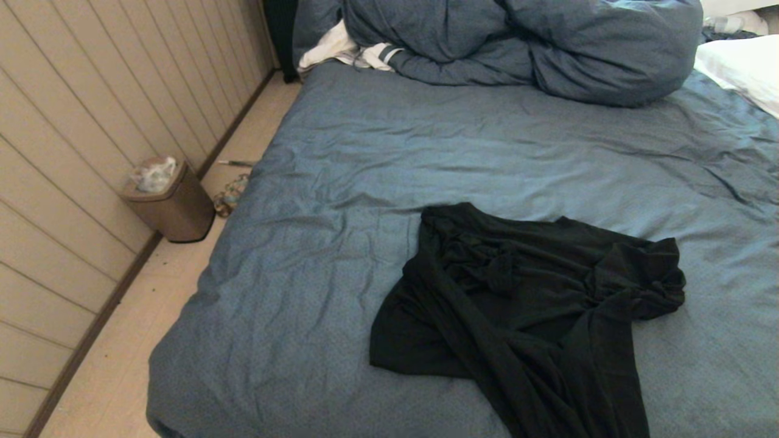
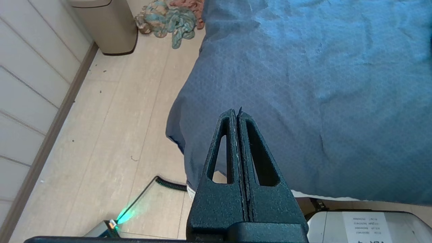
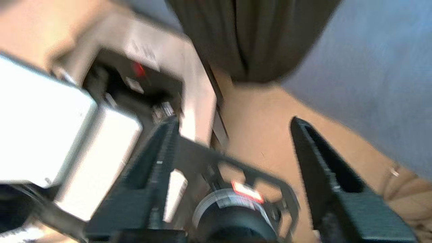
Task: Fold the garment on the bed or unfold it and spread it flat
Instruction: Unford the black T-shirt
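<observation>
The garment [image 1: 529, 316], a black T-shirt, lies crumpled and twisted on the near right part of the bed [image 1: 389, 158], its lower part running off the near edge. In the right wrist view its hanging end [image 3: 253, 37] drapes down the bed's side. My right gripper [image 3: 234, 121] is open with nothing between its fingers, low beside the bed over the floor and my own base, apart from the cloth. My left gripper [image 2: 236, 113] is shut and empty, parked over the bed's near left corner. Neither arm shows in the head view.
A bulky blue duvet [image 1: 523, 42] is heaped at the bed's far end, with a white stripe-cuffed cloth [image 1: 347, 52] to its left and a white pillow [image 1: 742, 67] at the right. A brown bin [image 1: 170, 204] and a patterned cloth [image 2: 168, 18] sit on the floor by the wall.
</observation>
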